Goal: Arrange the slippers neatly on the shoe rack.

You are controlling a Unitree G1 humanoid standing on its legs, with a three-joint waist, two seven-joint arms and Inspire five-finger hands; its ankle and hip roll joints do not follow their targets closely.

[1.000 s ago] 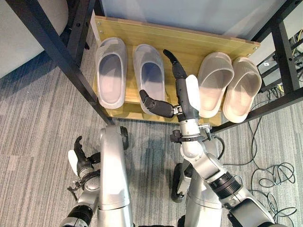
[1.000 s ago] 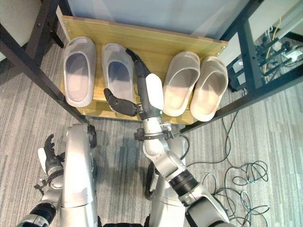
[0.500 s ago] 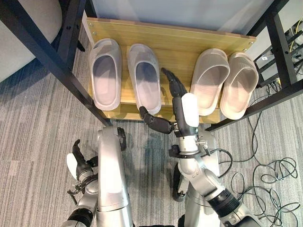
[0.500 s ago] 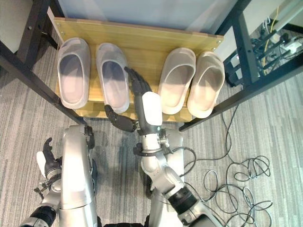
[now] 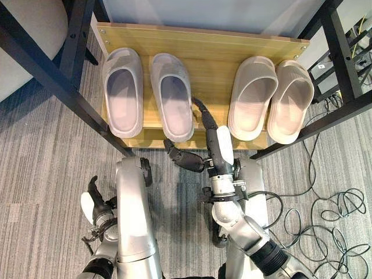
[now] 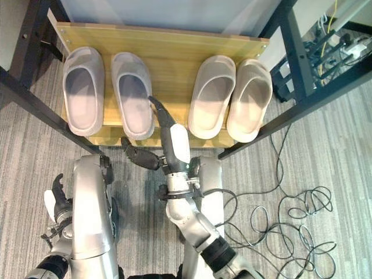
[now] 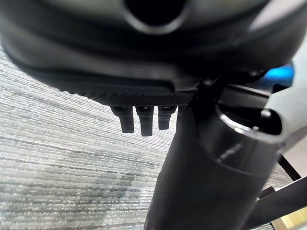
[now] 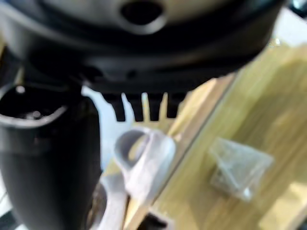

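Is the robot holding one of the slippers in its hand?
No, the right hand is open above the wooden shelf, and all four slippers lie flat on it, grey pair and beige pair.

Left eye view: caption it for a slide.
Four slippers paired on the rack; open right hand before it.

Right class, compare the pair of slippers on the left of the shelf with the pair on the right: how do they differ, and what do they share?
The left pair is pale grey, the right pair beige. The left pair lies nearly straight with a small gap between its slippers; the right pair leans at a slant, its slippers touching. Both pairs rest on the wooden shelf, openings up, and share the same chunky slide shape.
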